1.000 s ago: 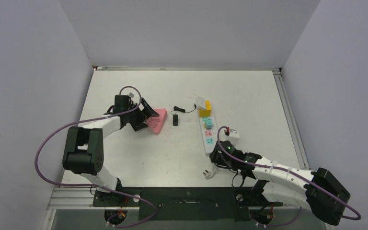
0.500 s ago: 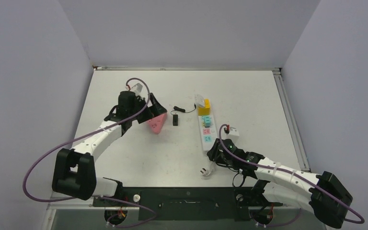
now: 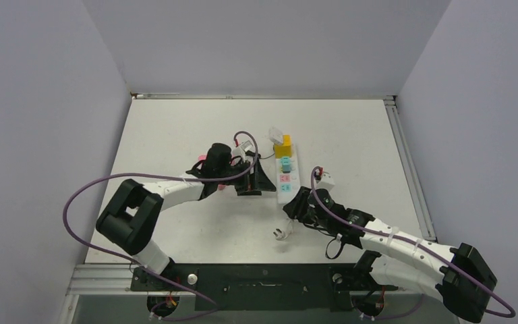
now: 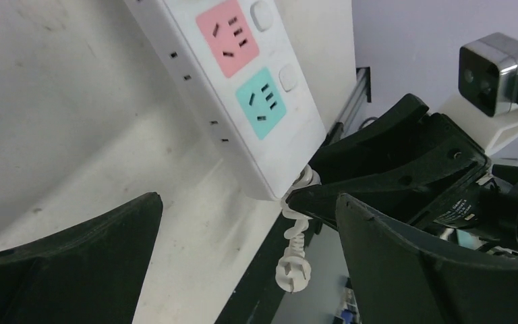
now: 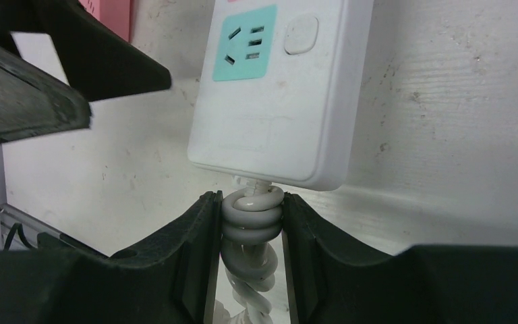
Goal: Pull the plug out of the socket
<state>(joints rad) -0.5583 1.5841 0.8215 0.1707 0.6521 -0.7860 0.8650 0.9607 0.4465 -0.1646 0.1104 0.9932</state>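
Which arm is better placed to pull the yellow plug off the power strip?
Left, probably. The left gripper is open beside the power strip, with the yellow plug at its far end; the right gripper is shut on the strip's cord, anchoring it.

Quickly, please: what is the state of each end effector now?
Left end effector: open, holding nothing.
Right end effector: closed on the coiled white cord at the end of the socket.

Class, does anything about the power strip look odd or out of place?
Yes: the right gripper is shut on the power strip's own coiled white cord at its teal-outlet end, not on a plug.
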